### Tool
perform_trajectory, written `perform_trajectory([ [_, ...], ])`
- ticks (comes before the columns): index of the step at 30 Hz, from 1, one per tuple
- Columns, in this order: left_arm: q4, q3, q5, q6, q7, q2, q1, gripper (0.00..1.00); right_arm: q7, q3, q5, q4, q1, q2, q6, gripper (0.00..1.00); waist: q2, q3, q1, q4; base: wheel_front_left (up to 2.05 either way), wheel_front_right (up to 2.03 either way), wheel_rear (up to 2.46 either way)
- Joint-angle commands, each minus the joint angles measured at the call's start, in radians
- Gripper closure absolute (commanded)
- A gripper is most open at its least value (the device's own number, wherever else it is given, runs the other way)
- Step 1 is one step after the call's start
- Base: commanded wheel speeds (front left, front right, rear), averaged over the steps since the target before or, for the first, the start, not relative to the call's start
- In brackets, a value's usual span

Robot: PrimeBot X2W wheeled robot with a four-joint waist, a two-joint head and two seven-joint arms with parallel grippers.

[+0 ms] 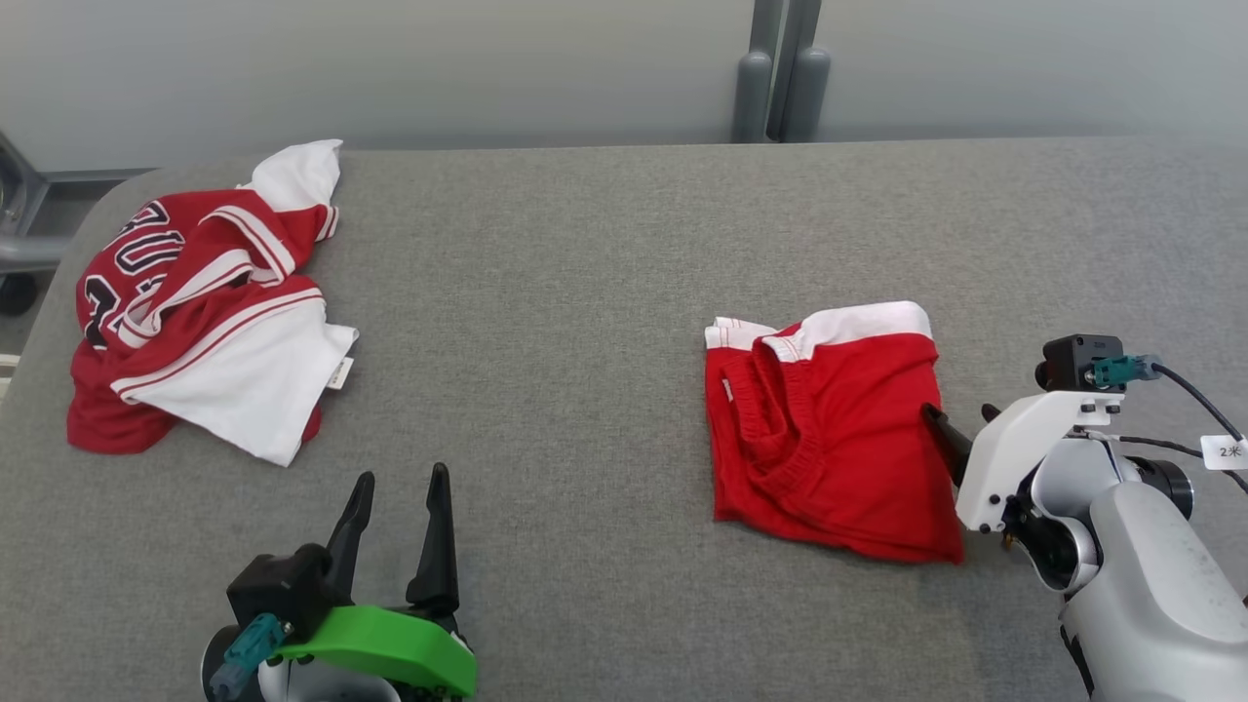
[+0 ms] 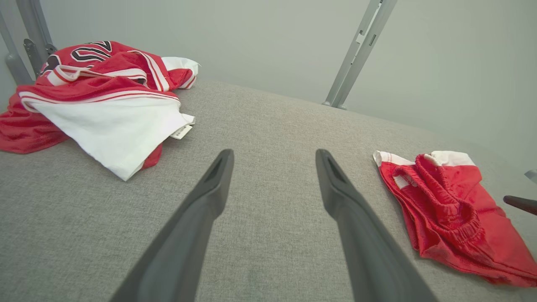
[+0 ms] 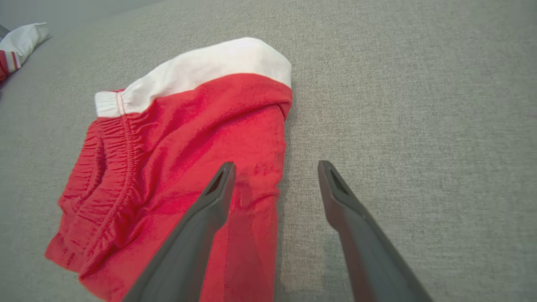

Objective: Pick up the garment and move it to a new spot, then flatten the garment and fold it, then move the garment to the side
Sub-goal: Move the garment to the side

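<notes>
Fingers of our right pincer (image 3: 275, 165) stand wide apart and empty. They straddle the right-hand edge of the red shorts (image 3: 180, 147), one finger over the cloth and the other over bare table (image 1: 585, 292). We read that as lining up a pinch on that edge, to carry the garment aside. The shorts lie folded into a compact square towards the table's near right, white waistband on the far side. Whether the inner finger touches the fabric we cannot tell. From the head, the white wrist housing (image 1: 1014, 444) covers most of this pincer. Our left pincer (image 1: 402, 475) is equally wide and empty at the near edge, left of middle and well apart from both garments, probably just waiting. A crumpled red-and-white jersey (image 1: 195, 302) sits at the far left corner, its number partly lost in the folds.
</notes>
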Motion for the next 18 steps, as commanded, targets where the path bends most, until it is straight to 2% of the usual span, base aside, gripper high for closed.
perform_trajectory([
  [1, 0.005, 0.000, 0.004, -0.001, -0.002, 0.000, -0.019, 0.00, 0.008, -0.009, -0.002, 0.019, -0.018, 0.000, 0.000, 0.00, -0.0001, 0.019, 0.0000, 0.027, 0.00, 0.00, 0.00],
  [15, 0.016, 0.005, 0.009, -0.012, -0.005, -0.002, -0.020, 0.00, 0.051, -0.040, 0.021, 0.198, -0.082, -0.001, 0.000, 0.00, -0.0001, 0.029, 0.0000, 0.098, 0.00, 0.00, 0.00],
  [16, 0.014, 0.005, 0.011, -0.012, -0.006, -0.001, -0.020, 0.00, 0.049, -0.035, 0.021, 0.207, -0.088, -0.003, 0.000, 0.29, -0.0001, 0.030, 0.0000, 0.100, 0.00, 0.00, 0.00],
  [17, 0.012, 0.005, 0.012, -0.012, -0.006, 0.000, -0.020, 0.00, 0.045, -0.029, 0.022, 0.215, -0.093, -0.005, 0.000, 0.53, -0.0001, 0.031, 0.0000, 0.102, 0.00, 0.00, 0.00],
  [18, 0.010, 0.005, 0.014, -0.011, -0.006, 0.001, -0.020, 0.00, 0.039, -0.021, 0.023, 0.220, -0.098, -0.007, 0.000, 0.65, -0.0001, 0.031, 0.0000, 0.102, 0.00, 0.00, 0.00],
])
